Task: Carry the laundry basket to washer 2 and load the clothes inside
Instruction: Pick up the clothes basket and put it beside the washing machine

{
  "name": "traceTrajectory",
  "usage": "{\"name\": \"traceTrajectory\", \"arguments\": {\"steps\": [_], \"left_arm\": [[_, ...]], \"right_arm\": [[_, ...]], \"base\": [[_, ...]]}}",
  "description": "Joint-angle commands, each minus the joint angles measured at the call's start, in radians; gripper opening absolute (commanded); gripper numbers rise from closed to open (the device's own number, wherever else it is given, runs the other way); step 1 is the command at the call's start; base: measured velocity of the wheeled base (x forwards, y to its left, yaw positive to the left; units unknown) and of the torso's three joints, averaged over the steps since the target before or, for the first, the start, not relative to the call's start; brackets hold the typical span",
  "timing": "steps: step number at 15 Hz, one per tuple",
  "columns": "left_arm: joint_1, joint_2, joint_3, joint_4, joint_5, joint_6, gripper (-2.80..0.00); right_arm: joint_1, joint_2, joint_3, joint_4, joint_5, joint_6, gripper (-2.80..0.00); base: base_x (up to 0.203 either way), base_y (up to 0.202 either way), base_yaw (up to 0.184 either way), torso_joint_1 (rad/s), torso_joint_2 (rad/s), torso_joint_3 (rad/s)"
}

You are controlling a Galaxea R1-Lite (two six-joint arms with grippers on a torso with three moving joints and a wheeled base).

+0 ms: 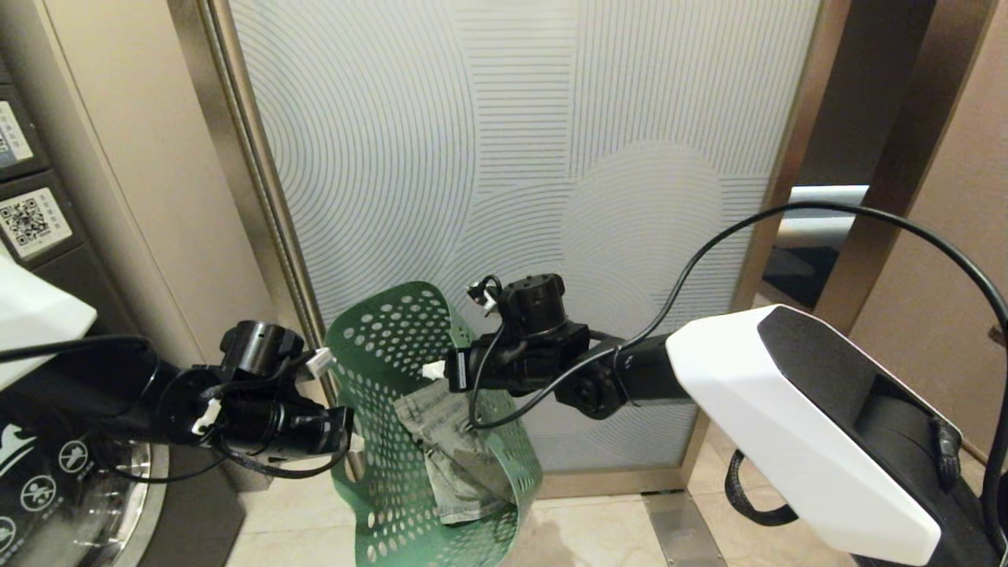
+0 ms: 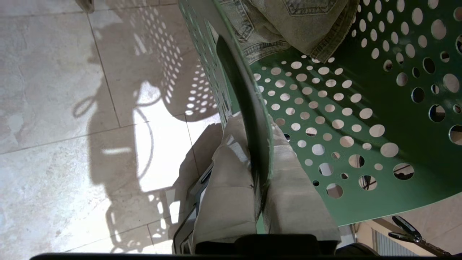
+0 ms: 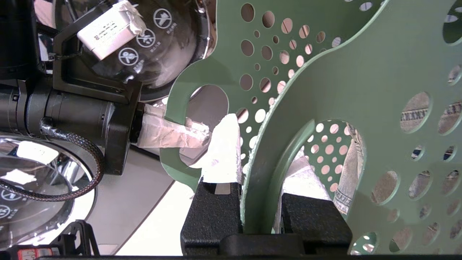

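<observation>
Because both grippers pinch only the thin plastic wall, I see the main risk in the hold itself. My left gripper (image 1: 346,441) is closed on the rim of the laundry basket (image 1: 394,370), one padded finger (image 2: 227,187) on each side of the wall. My right gripper (image 1: 435,370) is closed in the same way on the opposite wall, at the edge of the cut-out handle. The basket hangs in the air between the two arms, above the tiled floor (image 1: 598,535), and it is tilted strongly.

Inside it the clothes (image 1: 449,457), a folded pale denim piece, lie against the lower part, near the open edge. If the basket tilts more, I think the denim can slide out onto the floor. If one arm pulls away from the other, the wall may bend and slip from the pads. A washer door (image 1: 94,504) is very close to my left arm, so a turn could knock against it.
</observation>
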Motion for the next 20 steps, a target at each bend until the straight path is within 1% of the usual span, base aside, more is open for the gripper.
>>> {"name": "traceTrajectory", "arguments": {"steps": [1,6,9,15,20], "left_arm": [[0.000,0.005,0.000,-0.003,-0.002,-0.002,-2.80],[0.000,0.004,-0.003,-0.002,-0.002,0.001,-2.80],[0.000,-0.002,0.001,0.003,-0.002,0.034,-2.80],[0.000,-0.009,0.003,0.004,-0.004,0.034,-2.80],[0.000,-0.008,0.005,0.006,-0.004,0.034,-2.80]], "right_arm": [[0.000,0.003,0.002,-0.002,0.003,0.003,-2.80],[0.000,0.017,-0.013,-0.009,-0.005,-0.006,-2.80],[0.000,0.025,-0.015,-0.024,-0.005,-0.008,-2.80],[0.002,0.031,-0.007,-0.060,-0.005,-0.012,-2.80],[0.003,0.029,-0.003,-0.060,-0.005,-0.015,-2.80]], "base": [[0.000,0.000,0.000,0.000,0.00,0.085],[0.000,0.000,0.000,0.003,0.00,0.014],[0.000,0.000,0.000,0.000,0.00,0.000],[0.000,0.000,0.000,0.000,0.00,0.000],[0.000,0.000,0.000,0.000,0.00,0.000]]}}
